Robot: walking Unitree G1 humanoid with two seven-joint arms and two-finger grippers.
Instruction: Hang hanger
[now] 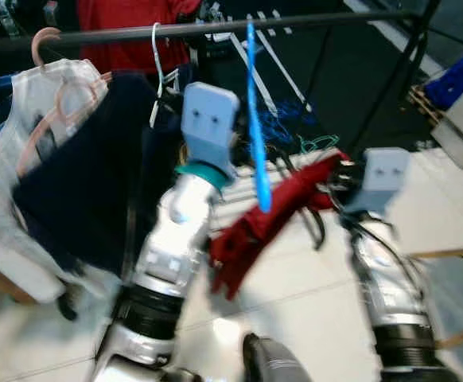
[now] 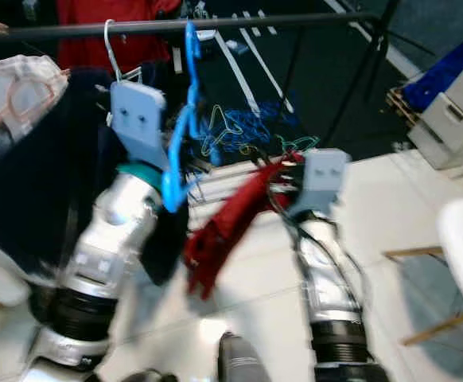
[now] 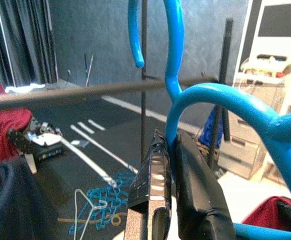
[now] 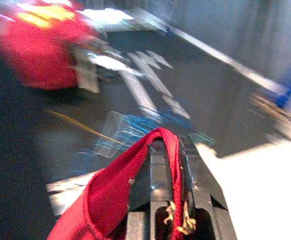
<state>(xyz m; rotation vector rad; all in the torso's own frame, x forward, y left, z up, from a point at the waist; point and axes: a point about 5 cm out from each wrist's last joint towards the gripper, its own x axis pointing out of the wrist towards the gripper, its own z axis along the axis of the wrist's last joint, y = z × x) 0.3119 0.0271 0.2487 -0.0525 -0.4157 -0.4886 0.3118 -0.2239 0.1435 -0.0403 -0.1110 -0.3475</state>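
Left end effector [image 3: 168, 165], clamped on the blue hanger [image 3: 210, 100], sits frame-centre below the clothes rail [image 1: 215, 29]; right end effector [image 4: 173, 175] pinches red cloth [image 4: 110, 200].

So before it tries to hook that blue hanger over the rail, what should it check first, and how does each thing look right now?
1. Left gripper clamped on the blue hanger: ok, fingers shut on its neck.
2. Hook above the clothes rail: ok, the hook tip rides above the bar.
3. Hook actually over the rail: not ok, not seated yet.
4. Free gap on the rail beside the white wire hanger: ok, the bar is empty to its right.
5. Right gripper holding the red garment: ok, cloth is pinched.
6. Red garment sitting on the hanger: cannot tell.
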